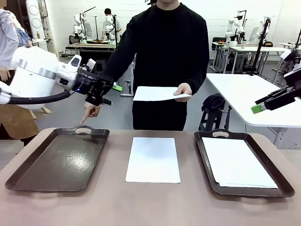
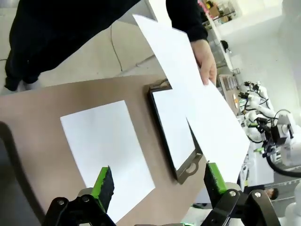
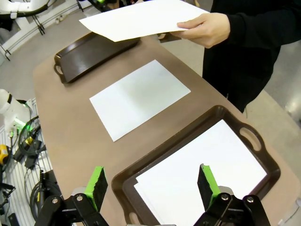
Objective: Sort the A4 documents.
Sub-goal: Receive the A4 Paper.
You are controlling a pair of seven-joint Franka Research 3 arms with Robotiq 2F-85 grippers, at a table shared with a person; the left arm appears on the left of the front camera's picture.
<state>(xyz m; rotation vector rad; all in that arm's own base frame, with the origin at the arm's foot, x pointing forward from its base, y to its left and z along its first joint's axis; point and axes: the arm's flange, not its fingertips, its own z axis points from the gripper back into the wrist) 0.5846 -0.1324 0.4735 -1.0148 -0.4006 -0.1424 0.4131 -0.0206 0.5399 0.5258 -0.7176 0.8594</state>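
Bench, seen from the robot's side. Person stands at 12 o'clock.

- Empty tray at 9 o'clock: dark and glossy.
- Filled tray at 3 o'clock: stacked sheets lie flat inside, edges a little out of line at the near corner.
- Loose sheet lies flat on the bare bench at centre, between the trays and touching neither.
- Held sheet is in the air at 12 o'clock, beyond the far edge and roughly level. The person's hand pinches it at its 3 o'clock edge.
- Person's other hand points one finger down toward the far handle of the empty tray.

Robot's left hand hovers high at 10 o'clock. Its fingers are spread wide with nothing between them, and it faces the held sheet. Robot's right hand hangs above the filled tray, also spread and empty.

Handling, my read:
- The paper is light, thin and floppy.
- It looks slick against the pads and would crease easily.
- The held sheet's free edge at 9 o'clock looks the best place to take hold: mid-edge, with a shallow bite and one pad above, one below.
- A grip at one corner would likely let it droop and swing.
- The loose sheet looks harder. It lies flush on the bench with no raised edge, so a corner must be lifted or the sheet slid off the rim first.
- The pointing finger suggests the held sheet belongs in the empty tray.
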